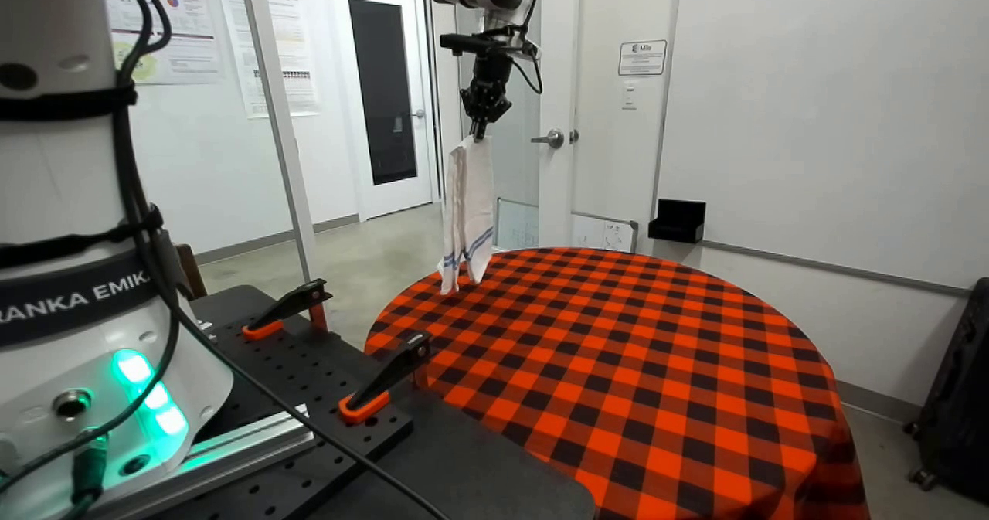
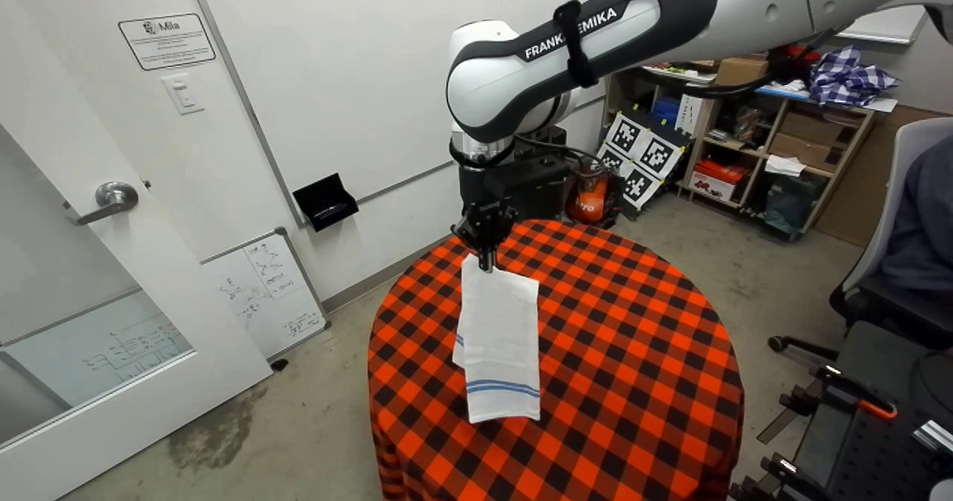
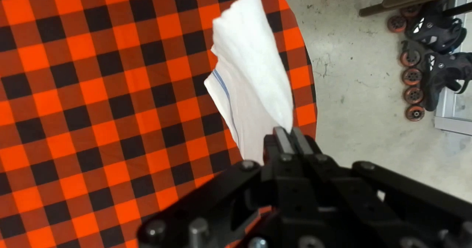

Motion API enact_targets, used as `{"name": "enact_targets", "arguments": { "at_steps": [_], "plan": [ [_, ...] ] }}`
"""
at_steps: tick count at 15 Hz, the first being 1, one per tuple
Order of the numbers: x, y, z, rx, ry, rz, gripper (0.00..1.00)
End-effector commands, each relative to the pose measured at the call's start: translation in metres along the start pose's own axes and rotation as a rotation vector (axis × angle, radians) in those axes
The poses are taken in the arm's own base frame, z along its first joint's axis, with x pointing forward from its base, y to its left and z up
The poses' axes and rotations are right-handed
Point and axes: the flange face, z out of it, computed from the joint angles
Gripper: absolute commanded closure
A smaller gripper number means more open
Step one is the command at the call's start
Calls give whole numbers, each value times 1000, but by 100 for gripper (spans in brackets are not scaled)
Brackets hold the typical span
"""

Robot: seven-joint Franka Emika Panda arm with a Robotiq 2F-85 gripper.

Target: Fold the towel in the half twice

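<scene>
My gripper is shut on the upper part of the white towel and holds it up over the table's edge. In both exterior views the towel hangs down from the fingertips in two layers, with blue stripes near the lower ends. The front layer of the towel hangs lower than the one behind it in an exterior view. In the wrist view the towel runs away from the closed fingertips, pinched between them. I cannot tell whether its lower ends touch the tablecloth.
A round table with a red-and-black checkered tablecloth stands below the gripper. Clamps sit on the robot's black mounting table. A glass door and a wall with a whiteboard are close by. Inline skates lie on the floor.
</scene>
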Motion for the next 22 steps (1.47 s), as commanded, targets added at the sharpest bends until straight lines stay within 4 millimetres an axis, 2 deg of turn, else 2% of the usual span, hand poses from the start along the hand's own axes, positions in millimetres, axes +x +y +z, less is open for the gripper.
{"name": "enact_targets", "arguments": {
  "at_steps": [1,2,3,4,5,9,11,14,20,22],
  "plan": [
    [19,39,25,29,-110,107,99],
    [22,52,33,27,-141,132,99],
    [28,72,53,15,-175,166,99],
    [31,85,65,16,-213,183,99],
    [36,103,88,-2,-241,208,99],
    [49,161,150,-36,-301,250,99],
    [56,186,166,-47,-299,267,99],
    [69,217,164,-120,-243,260,99],
    [97,263,109,-367,-76,225,99],
    [101,275,101,-442,-49,215,99]
  ]
}}
